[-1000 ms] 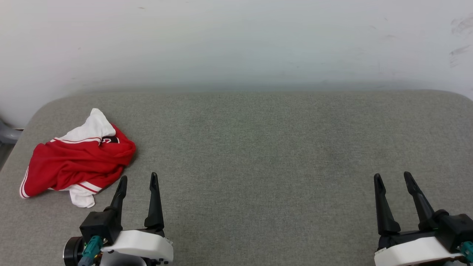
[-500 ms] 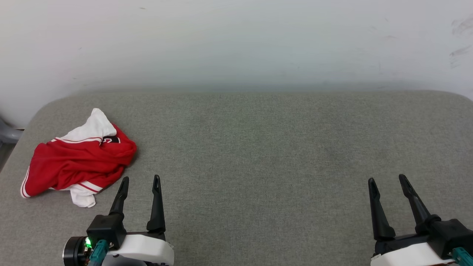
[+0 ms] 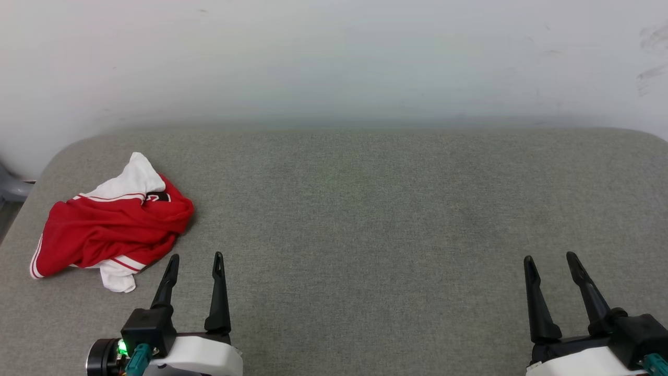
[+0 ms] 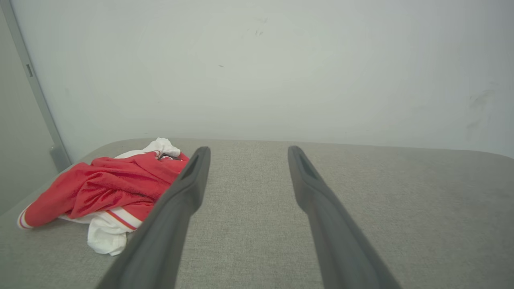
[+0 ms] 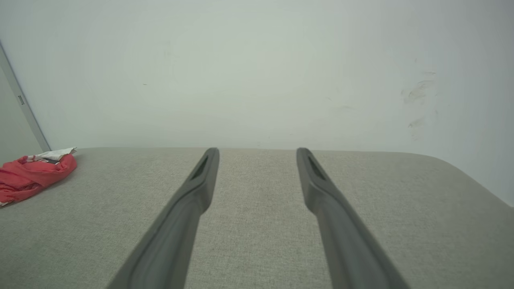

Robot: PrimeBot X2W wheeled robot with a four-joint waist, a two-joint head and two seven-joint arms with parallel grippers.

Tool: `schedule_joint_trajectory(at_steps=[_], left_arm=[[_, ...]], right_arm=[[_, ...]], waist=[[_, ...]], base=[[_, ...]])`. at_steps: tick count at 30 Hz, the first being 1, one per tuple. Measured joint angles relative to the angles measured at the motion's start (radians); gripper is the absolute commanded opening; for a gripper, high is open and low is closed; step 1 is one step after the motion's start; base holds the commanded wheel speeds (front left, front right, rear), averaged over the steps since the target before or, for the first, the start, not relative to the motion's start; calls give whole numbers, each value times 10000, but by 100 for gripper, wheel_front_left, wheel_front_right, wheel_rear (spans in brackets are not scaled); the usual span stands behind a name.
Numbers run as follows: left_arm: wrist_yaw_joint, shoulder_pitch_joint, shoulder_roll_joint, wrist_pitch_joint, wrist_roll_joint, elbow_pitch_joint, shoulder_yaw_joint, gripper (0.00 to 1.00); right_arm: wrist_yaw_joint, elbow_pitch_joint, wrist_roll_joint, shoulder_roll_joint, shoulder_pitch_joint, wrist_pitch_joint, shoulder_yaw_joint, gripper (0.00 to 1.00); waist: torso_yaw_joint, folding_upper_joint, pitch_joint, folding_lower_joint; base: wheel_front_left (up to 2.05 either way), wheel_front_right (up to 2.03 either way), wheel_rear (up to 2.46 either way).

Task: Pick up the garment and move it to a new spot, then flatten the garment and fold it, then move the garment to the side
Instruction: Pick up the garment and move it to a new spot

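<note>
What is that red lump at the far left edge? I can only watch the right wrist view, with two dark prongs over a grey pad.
Observer: The head view shows a crumpled garment, red with white sleeves, lying near the grey pad's left end.
Operator: Is anything holding it?
Observer: No. The left gripper sits beside it, open, nothing between its fingers.
Operator: Any detail on it?
Observer: The left wrist view shows red-and-white stripe trim on a white sleeve.

prob a lab/test room: plain scuffed white wall [image 3: 334, 62] behind a grey fabric-covered table [image 3: 365, 209] w/ rounded corners.
</note>
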Motion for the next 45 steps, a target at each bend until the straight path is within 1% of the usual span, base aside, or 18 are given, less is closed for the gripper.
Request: schedule_joint_trajectory(at_steps=[5,18,27,36,45], left_arm=[[-4,23,-2,0,-242,102,-2,100],[0,22,-4,0,-403,251,-77,100],[12,3,-4,0,-372,278,10,100],[109,-30,-6,0,-232,255,178,100],[125,-27,-6,0,-203,251,454,100]], right_arm=[[0,92,188,0,12,2,-15,100],[0,173,349,0,28,0,-12,100],[0,161,393,0,58,2,23,100],[0,94,387,-2,129,0,121,100],[0,52,328,-2,151,0,234,100]], waist=[[-25,0,1,0],[5,0,22,0],[214,0,2,0],[889,0,12,0],[2045,0,67,0]], base=[[0,0,0],[0,0,0],[0,0,0],[0,0,0],[0,0,0]])
